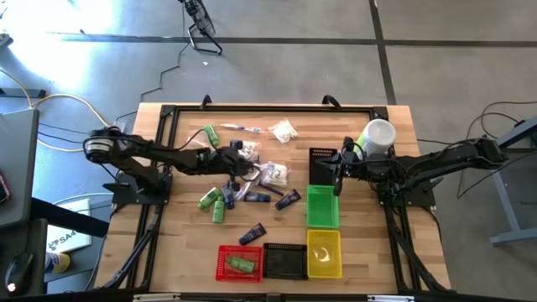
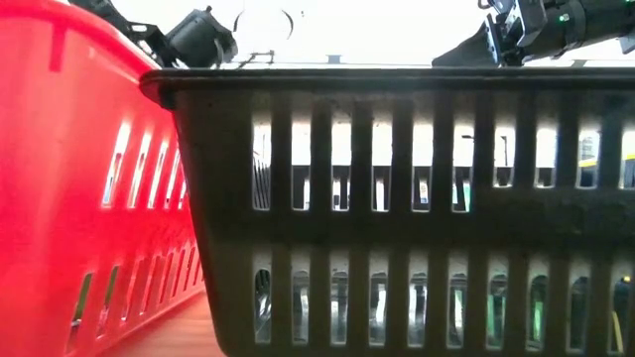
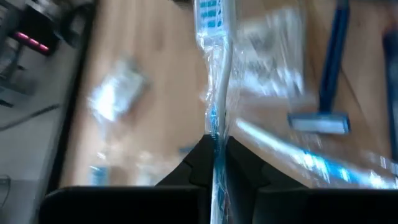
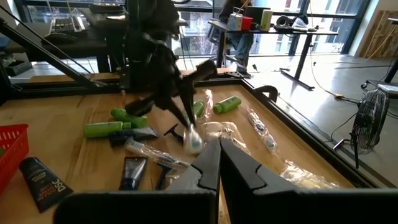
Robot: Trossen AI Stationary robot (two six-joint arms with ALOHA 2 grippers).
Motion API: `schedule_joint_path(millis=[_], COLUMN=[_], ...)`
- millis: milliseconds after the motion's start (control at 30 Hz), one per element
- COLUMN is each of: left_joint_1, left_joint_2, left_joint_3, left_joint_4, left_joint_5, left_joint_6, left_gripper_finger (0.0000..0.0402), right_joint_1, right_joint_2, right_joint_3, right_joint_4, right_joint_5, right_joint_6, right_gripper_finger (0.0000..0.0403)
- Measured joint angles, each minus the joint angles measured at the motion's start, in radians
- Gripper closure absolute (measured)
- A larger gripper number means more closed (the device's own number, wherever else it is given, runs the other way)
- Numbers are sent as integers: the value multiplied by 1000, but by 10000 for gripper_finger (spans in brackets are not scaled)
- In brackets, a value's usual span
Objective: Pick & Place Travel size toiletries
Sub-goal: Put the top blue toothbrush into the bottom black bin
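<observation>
Travel size toiletries lie in a loose heap mid-table: green bottles, navy tubes, white packets, and a blue razor. My left gripper reaches over the heap from the left and is shut on a clear-wrapped toothbrush. From the right wrist view, the toothbrush slants down below the left gripper. My right gripper waits shut and holds nothing, hovering right of the heap. One green bottle lies in the red basket. My left gripper pinches the wrapped toothbrush between its two fingertips. The wrapper's length runs along the fingers and out past their tips. From the right wrist view the fingers slant down from the table's left, and the toothbrush's pale end hangs below them, just above the heap.
Red, black and yellow baskets line the near edge, the red and black ones filling the low view. A green basket and another black one stand beside the right gripper, with a white cup behind. A dark frame borders the table.
</observation>
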Motion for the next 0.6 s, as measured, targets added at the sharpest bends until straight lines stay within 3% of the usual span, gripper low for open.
schedule_joint_path(millis=[433, 600], left_joint_1=[0, 0], left_joint_2=[-271, -315], left_joint_3=[-1, 0], left_joint_4=[-1, 12], left_joint_5=[0, -2], left_joint_6=[-296, -407], left_gripper_finger=[380, 380], right_joint_1=[-1, -1], right_joint_2=[0, 0], right_joint_3=[0, 0], right_joint_4=[0, 1], right_joint_5=[0, 3], right_joint_6=[-3, -4], right_gripper_finger=[400, 400])
